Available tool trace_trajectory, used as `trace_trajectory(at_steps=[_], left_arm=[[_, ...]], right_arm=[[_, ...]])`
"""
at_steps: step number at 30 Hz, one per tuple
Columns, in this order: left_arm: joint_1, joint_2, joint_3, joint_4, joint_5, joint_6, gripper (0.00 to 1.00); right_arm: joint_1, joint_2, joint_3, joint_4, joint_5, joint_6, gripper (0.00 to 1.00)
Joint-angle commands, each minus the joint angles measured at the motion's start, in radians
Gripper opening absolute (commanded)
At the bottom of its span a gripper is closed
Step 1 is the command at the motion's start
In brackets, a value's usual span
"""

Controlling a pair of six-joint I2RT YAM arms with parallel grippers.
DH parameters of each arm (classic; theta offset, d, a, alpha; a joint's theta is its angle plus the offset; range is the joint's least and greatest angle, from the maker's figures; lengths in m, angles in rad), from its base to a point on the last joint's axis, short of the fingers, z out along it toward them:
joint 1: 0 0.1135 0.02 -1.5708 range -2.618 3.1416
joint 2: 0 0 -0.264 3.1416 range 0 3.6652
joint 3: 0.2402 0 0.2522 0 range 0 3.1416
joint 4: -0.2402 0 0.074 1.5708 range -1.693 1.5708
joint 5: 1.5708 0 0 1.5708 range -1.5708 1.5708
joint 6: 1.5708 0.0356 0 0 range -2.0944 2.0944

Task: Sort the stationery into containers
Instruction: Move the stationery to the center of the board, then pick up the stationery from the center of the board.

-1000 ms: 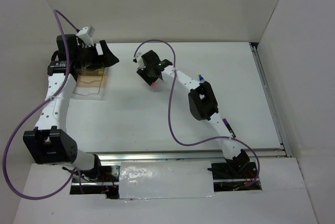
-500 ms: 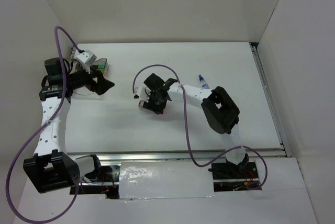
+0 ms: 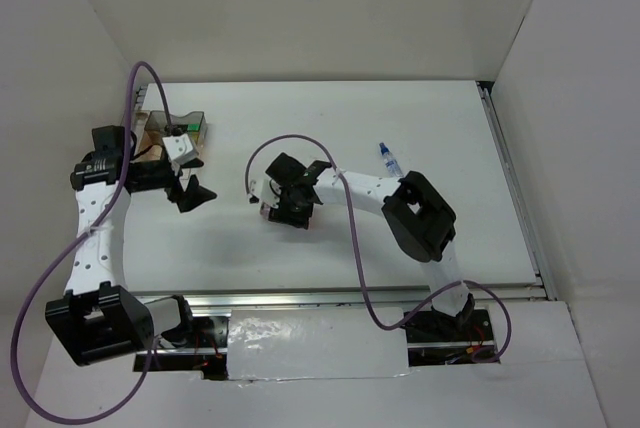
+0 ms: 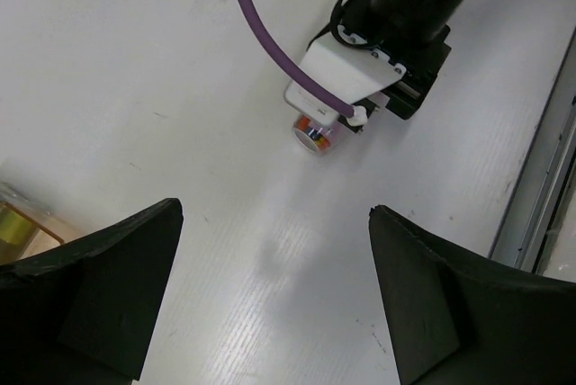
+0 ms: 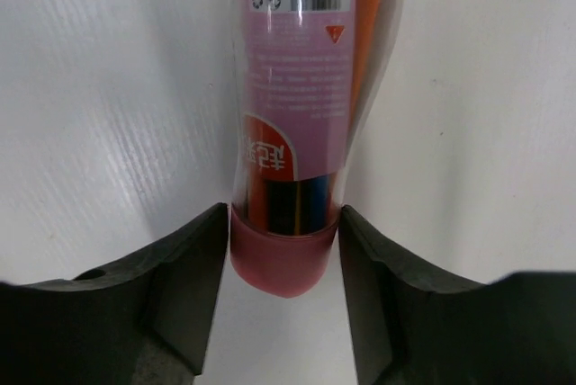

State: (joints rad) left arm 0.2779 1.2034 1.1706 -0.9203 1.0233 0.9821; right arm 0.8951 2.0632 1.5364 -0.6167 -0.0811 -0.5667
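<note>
My right gripper (image 3: 281,210) is opening around a pink tube (image 5: 292,106) of coloured pens, letting go of it at its pink cap end, low over the middle of the table. The right wrist view shows the gripper (image 5: 283,223) with both fingers (image 5: 184,286) close beside the tube. My left gripper (image 3: 192,192) is open and empty, just near of the clear container (image 3: 182,134) with a tan bottom, which holds something green. In the left wrist view the gripper (image 4: 274,214) faces the tube's end (image 4: 314,132). A blue-capped bottle (image 3: 386,157) lies right of centre.
White walls close in the table at the back, left and right. A metal rail (image 3: 515,188) runs along the right edge. Purple cables loop over both arms. A corner of the container shows at the left edge of the left wrist view (image 4: 16,223).
My left gripper has left the container and swung nearer, toward the table's middle. My right gripper has carried the pink tube nearer and a little left.
</note>
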Motion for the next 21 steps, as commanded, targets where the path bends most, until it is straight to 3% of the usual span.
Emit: trace_trajectory(at_steps=[1,3,4,5,12,16,21], left_arm=[[0.017,-0.036,-0.014,-0.06,0.072,0.132,0.97],[0.02,-0.039,-0.019,-0.069,0.086,0.135,0.98],[0.018,-0.038,-0.017,-0.077,0.089,0.145,0.98],[0.02,-0.038,-0.012,-0.084,0.093,0.153,0.98],[0.012,-0.007,0.0,-0.029,0.086,0.119,0.98],[-0.052,0.063,0.023,0.084,0.009,0.095,0.98],[-0.265,0.232,0.135,0.017,-0.135,0.27,0.94]], right_arm=[[-0.01,0.014,-0.015,-0.023,0.03,0.03,0.61],[-0.008,-0.009,-0.013,-0.029,0.023,0.044,0.65],[-0.01,-0.017,-0.009,-0.038,0.018,0.054,0.75],[-0.012,-0.026,-0.01,-0.038,0.015,0.06,0.78],[-0.06,-0.191,-0.007,-0.032,-0.047,0.122,0.82],[-0.223,-0.339,-0.008,-0.012,-0.172,0.22,0.83],[-0.458,-0.541,-0.081,0.054,-0.352,0.336,0.83]])
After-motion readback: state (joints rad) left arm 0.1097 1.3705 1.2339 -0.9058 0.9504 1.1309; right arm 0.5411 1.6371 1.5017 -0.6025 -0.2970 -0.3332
